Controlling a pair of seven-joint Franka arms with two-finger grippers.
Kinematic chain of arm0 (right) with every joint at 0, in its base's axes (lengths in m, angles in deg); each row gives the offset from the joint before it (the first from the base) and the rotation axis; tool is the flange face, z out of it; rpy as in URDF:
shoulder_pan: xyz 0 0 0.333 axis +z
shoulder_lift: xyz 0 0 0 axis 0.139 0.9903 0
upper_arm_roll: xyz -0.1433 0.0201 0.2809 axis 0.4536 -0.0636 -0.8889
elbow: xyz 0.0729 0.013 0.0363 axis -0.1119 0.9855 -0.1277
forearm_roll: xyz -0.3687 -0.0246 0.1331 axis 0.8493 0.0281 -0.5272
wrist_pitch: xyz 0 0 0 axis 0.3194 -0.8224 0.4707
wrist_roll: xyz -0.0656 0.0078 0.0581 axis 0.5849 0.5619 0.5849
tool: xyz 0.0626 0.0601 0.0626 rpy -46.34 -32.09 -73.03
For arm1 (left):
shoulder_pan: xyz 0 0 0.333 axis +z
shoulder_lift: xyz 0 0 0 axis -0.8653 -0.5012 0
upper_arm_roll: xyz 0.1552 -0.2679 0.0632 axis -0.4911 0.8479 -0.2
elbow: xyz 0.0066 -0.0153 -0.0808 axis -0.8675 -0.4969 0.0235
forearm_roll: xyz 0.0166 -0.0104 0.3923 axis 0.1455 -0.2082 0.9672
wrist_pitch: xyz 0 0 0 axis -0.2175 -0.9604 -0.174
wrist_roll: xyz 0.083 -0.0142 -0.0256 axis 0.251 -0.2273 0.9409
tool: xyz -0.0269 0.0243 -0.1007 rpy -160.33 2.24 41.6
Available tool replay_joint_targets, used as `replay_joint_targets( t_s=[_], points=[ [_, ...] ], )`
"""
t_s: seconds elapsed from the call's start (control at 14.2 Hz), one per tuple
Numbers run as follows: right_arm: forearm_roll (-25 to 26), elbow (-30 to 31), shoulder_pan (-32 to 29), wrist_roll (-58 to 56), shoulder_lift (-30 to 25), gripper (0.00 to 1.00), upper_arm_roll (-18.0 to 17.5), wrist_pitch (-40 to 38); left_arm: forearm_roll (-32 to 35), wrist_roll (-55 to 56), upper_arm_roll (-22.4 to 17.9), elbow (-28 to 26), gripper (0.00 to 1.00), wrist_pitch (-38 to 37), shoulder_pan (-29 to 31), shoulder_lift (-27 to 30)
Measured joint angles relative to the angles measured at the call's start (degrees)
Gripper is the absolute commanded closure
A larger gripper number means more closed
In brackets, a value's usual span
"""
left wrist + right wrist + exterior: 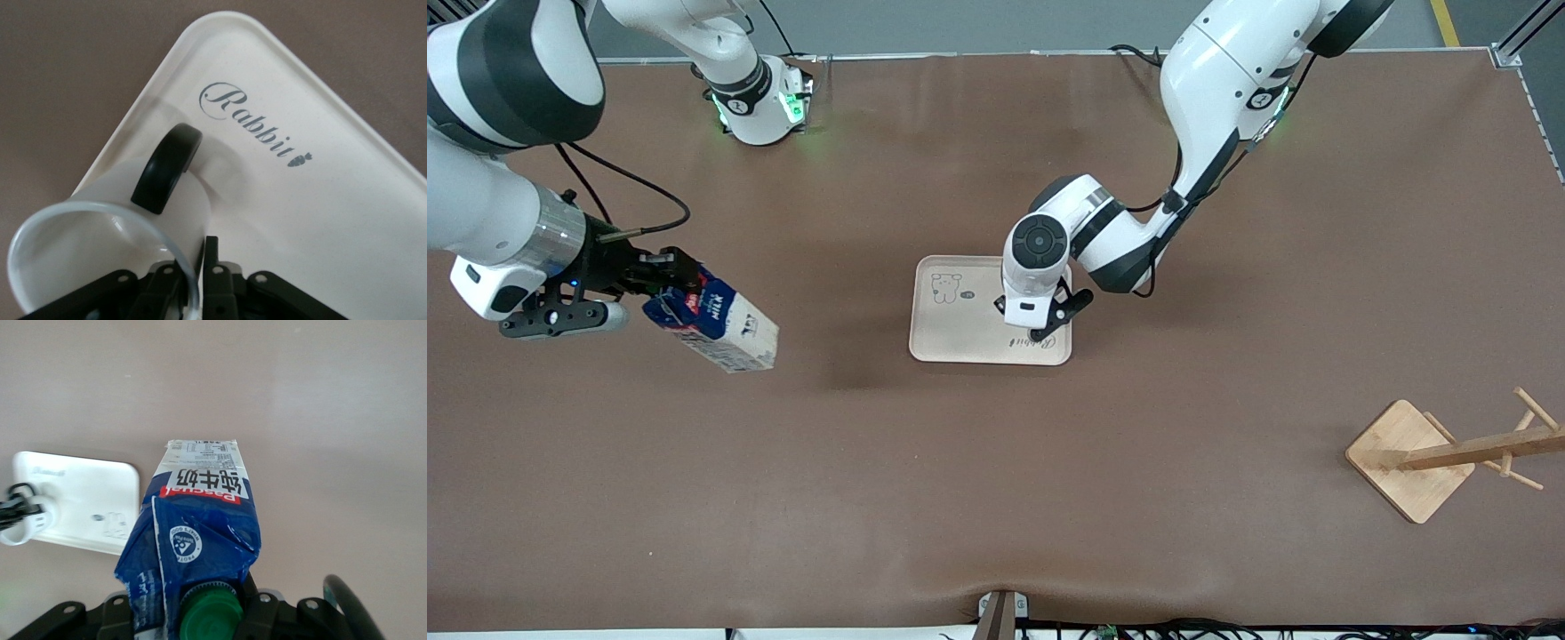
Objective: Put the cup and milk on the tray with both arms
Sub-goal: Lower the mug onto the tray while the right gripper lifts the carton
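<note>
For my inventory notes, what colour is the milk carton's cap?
Green cap, best in the right wrist view.

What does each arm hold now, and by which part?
The right tool holds the milk by its top end, near the green cap. The left tool holds the cup by its rim, over the tray.

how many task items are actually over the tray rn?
1. The cup, gripped at its rim by the left gripper, is over the tray near the "Rabbit" script. The milk, held by the right gripper, hangs over bare table toward the right arm's end.
</note>
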Motion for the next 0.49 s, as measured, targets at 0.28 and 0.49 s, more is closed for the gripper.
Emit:
replay_joint_targets(
  t_s=[0.28, 0.49],
  points=[
    [-0.41, -0.25, 1.38, 3.98, 1.44, 1.0, -0.09, -3.5, 2.57, 0.0, -0.02, 2.02, 0.0, -0.12, -0.01, 0.01],
    [0.68, -0.47, 3.57, 9.84, 1.75, 1.0, -0.1, -4.61, 3.35, 0.0, -0.08, 5.02, 0.0, -2.21, 0.09, 0.11]
  ],
)
